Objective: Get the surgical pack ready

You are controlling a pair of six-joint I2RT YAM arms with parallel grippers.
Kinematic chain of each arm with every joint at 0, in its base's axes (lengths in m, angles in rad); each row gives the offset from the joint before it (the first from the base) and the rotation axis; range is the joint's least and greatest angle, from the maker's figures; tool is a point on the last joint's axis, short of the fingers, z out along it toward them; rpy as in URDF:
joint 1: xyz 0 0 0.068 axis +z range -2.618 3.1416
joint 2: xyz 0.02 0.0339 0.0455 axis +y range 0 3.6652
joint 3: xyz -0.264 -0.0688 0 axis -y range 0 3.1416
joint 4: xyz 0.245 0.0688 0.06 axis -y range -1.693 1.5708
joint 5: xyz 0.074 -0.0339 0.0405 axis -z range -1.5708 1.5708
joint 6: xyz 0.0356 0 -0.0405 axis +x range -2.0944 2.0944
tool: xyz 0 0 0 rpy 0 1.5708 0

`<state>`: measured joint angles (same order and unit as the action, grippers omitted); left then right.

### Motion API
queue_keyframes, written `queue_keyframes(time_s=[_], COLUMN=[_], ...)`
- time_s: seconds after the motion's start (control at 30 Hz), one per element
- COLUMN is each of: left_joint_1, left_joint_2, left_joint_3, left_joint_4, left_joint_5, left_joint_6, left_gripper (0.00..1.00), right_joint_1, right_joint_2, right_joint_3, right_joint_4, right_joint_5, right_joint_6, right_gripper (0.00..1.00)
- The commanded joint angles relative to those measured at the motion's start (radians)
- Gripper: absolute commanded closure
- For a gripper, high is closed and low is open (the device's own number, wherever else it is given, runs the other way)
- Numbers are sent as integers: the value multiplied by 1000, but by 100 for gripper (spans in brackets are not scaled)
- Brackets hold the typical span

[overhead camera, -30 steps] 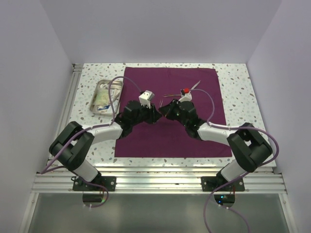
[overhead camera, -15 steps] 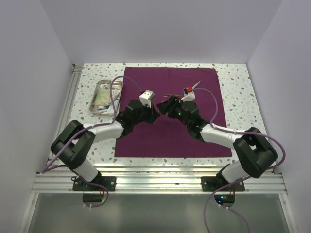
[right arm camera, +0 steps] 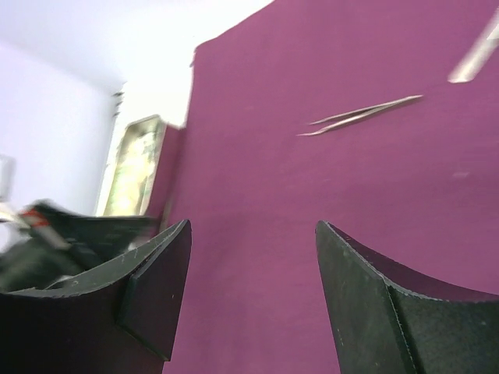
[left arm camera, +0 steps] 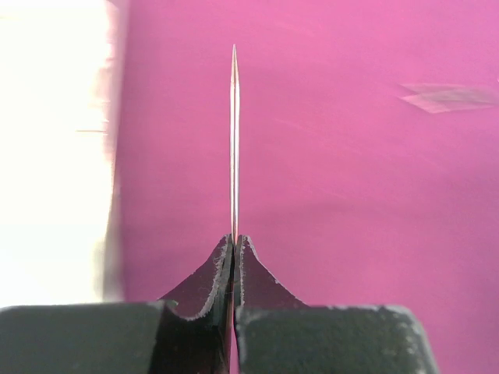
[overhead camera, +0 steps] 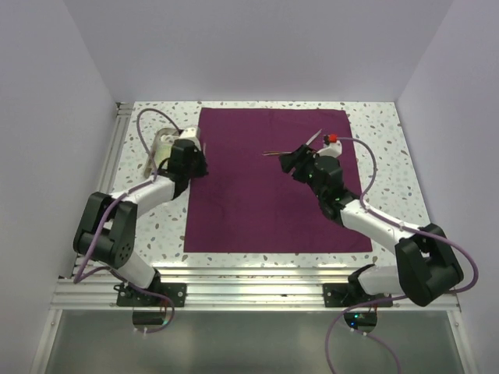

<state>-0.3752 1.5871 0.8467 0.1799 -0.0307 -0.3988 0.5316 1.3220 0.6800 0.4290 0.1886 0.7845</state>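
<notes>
The surgical pack's purple cloth point(overhead camera: 273, 202) lies spread flat on the table. Its steel tray point(overhead camera: 153, 158) stands off the cloth's left edge, mostly hidden behind my left arm. My left gripper point(overhead camera: 198, 158) hovers at that left edge, shut on a thin pointed steel instrument point(left arm camera: 234, 140) that sticks straight out from the jaws over the cloth point(left arm camera: 327, 179). My right gripper point(overhead camera: 290, 161) is open and empty above the cloth's far right part. Steel tweezers point(right arm camera: 362, 115) lie on the cloth just beyond it, and the tray point(right arm camera: 136, 164) shows at the left of that view.
A second steel instrument point(overhead camera: 314, 138) lies on the cloth behind the tweezers point(overhead camera: 277, 153), also seen as a blurred steel instrument point(right arm camera: 475, 58). White enclosure walls stand on three sides. Speckled tabletop point(overhead camera: 382, 156) borders the cloth.
Both grippers met over the cloth's middle. The left one shut on the thin instrument and swung left toward the tray. The right one opened and drew back to the right.
</notes>
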Motion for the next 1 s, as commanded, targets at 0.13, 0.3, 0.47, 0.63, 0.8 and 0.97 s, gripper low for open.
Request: queue_keyframes(time_s=[0.13, 0.3, 0.47, 0.63, 0.8, 0.97], left_joint_1=[136, 176, 177, 177, 179, 150], left_joint_2=[-10, 104, 234, 260, 223, 125], left_joint_3=[147, 274, 397, 419, 411, 335], left_joint_4=[-260, -358, -470, -462, -454, -386], left_joint_5=[-280, -365, -449, -442, -419, -330], left_joint_6=[74, 126, 141, 135, 120, 80], left_gripper=[100, 100, 100, 89, 60, 40], right_joint_1=[-104, -130, -157, -166, -189, -226], right_joint_2=[-23, -20, -10, 13, 109, 216], right_joint_3=[-10, -23, -28, 9, 153, 275], right_joint_4=[-72, -87, -90, -119, -239, -323], right_joint_5=[-60, -87, -112, -132, -175, -251], right_joint_6=[-53, -77, -82, -106, -209, -183], right_gripper=[32, 32, 32, 32, 30, 29])
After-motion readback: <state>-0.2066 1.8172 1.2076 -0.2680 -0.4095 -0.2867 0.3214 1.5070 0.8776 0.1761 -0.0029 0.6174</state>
